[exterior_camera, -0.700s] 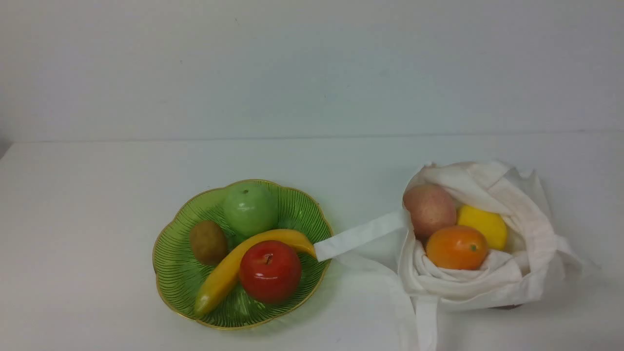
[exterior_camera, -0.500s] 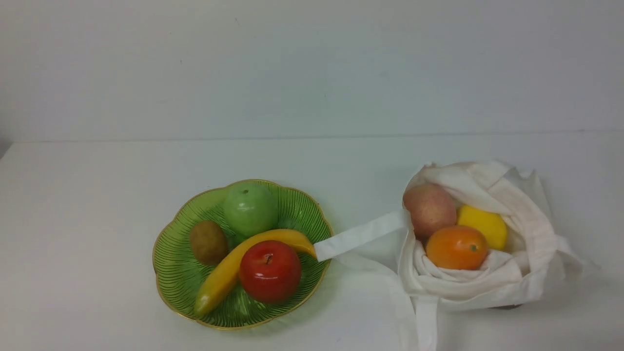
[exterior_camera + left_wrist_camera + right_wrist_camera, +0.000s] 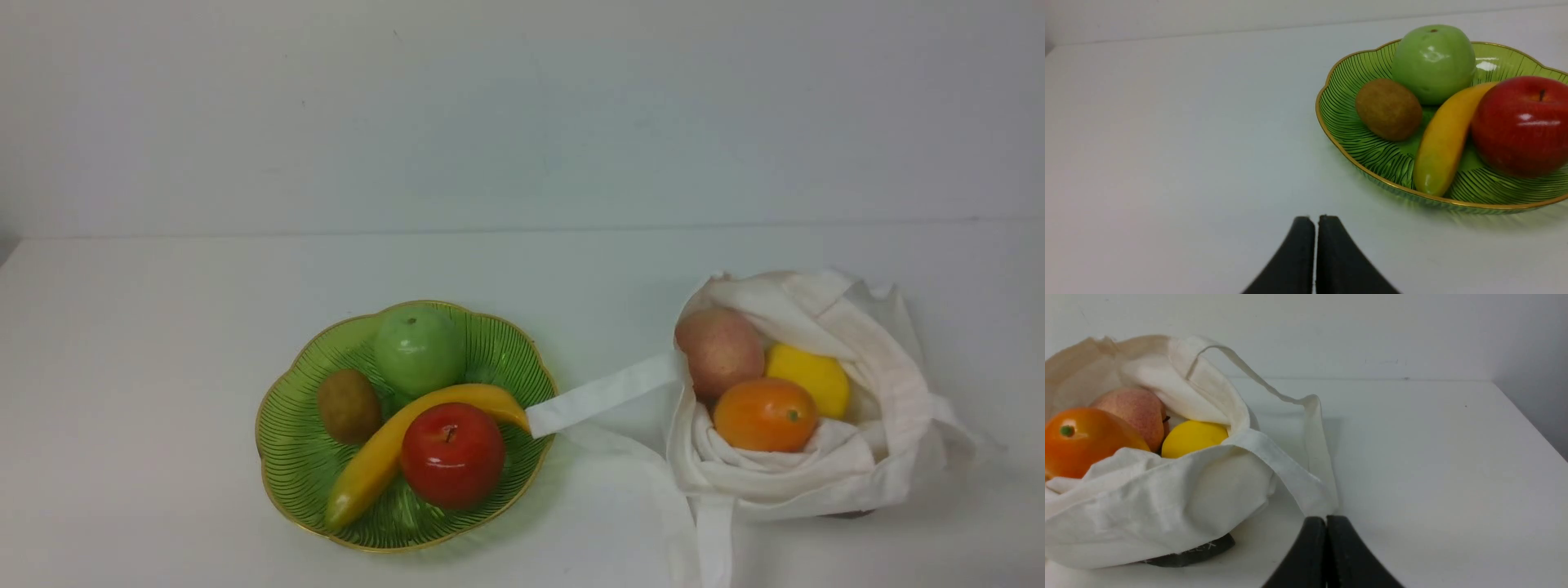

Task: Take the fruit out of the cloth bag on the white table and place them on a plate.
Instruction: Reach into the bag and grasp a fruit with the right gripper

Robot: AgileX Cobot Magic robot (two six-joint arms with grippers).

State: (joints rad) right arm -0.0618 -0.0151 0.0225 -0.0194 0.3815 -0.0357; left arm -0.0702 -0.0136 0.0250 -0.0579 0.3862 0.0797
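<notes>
The off-white cloth bag (image 3: 824, 474) lies open on the white table (image 3: 163, 343) at the right. In it lie the orange-yellow mango (image 3: 765, 415), the speckled pink-red fruit (image 3: 718, 351) and the yellow lemon (image 3: 810, 377). They also show in the right wrist view: mango (image 3: 1081, 441), pink-red fruit (image 3: 1133, 412), lemon (image 3: 1193, 437), bag (image 3: 1167, 506). The green ribbed plate (image 3: 286, 465) sits left of the bag. One strap (image 3: 600, 394) rests on its rim. My left gripper (image 3: 1316, 218) is shut, empty, short of the plate (image 3: 1355, 143). My right gripper (image 3: 1326, 518) is shut, empty, beside the bag.
On the plate lie a green apple (image 3: 418, 349), a brown kiwi (image 3: 349, 404), a banana (image 3: 408, 445) and a glossy red apple (image 3: 451, 454). A second strap (image 3: 1314, 441) loops onto the table near my right gripper. The table's right edge (image 3: 1531, 420) shows in the right wrist view.
</notes>
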